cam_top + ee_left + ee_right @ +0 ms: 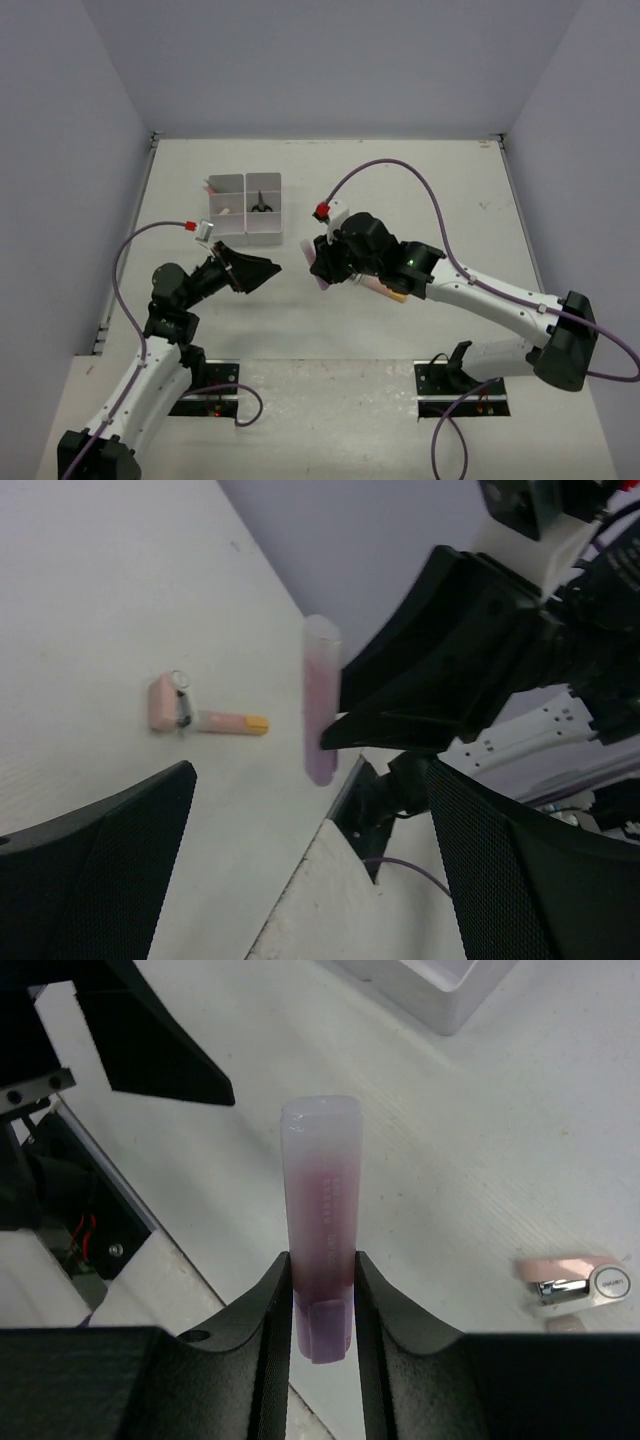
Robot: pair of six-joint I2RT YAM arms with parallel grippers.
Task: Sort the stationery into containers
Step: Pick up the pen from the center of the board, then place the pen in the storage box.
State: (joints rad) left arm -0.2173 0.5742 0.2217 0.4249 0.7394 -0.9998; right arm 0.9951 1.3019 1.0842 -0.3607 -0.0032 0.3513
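Top external: purple marker (324,284) gripped by right gripper (320,266).
Held near the tray's (228,183) right front corner; left gripper (262,272) is spread wide, empty, facing it. Left wrist: marker is seen clamped around its middle; pink stapler (160,702) and pink-orange marker (232,722) are laid on the table (100,580) beyond. Right wrist: marker is pinched from both sides.

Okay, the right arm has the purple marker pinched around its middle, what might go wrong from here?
1. The right gripper grips the purple marker around its middle, but it may still pivot or slip out.
2. The open left gripper sits close to the marker, facing it; the arms might bump as the marker travels to the tray.
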